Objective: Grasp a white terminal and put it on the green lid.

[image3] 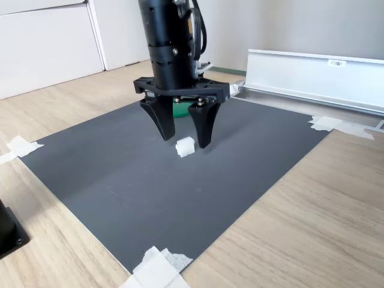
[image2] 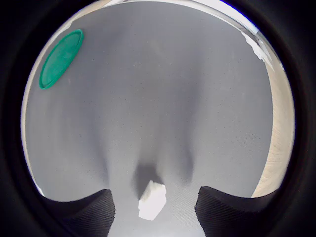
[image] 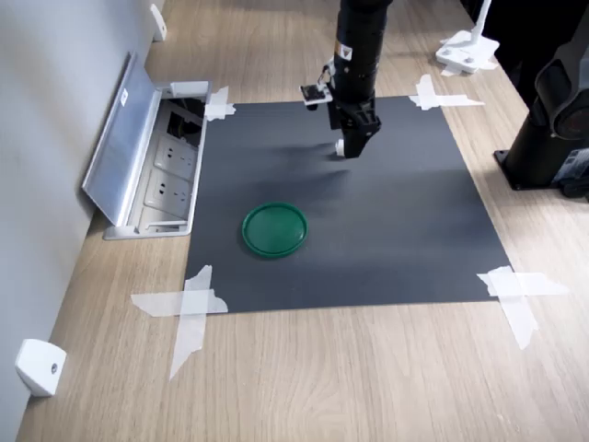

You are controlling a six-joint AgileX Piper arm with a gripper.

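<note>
The white terminal point(image3: 185, 146) is a tiny white block lying on the dark mat point(image: 396, 230). My gripper point(image3: 186, 139) hangs straight down over it, open, one black finger on each side of the block and neither touching it. In the wrist view the terminal point(image2: 152, 200) sits in the gap between the two fingertips point(image2: 84, 212). In the first exterior view the terminal point(image: 340, 145) peeks out beside the gripper point(image: 354, 147). The green lid point(image: 274, 228) lies flat and bare on the mat, nearer the first exterior view's bottom left; it shows in the wrist view point(image2: 60, 58) and is mostly hidden behind the gripper in the second exterior view point(image3: 180, 108).
White tape strips point(image: 189, 308) hold the mat's corners to the wooden table. An open socket box with a raised metal flap point(image: 152, 157) borders the mat at the first exterior view's left. A white wedge piece point(image: 39, 366) and a black stand base point(image: 552, 138) sit off the mat.
</note>
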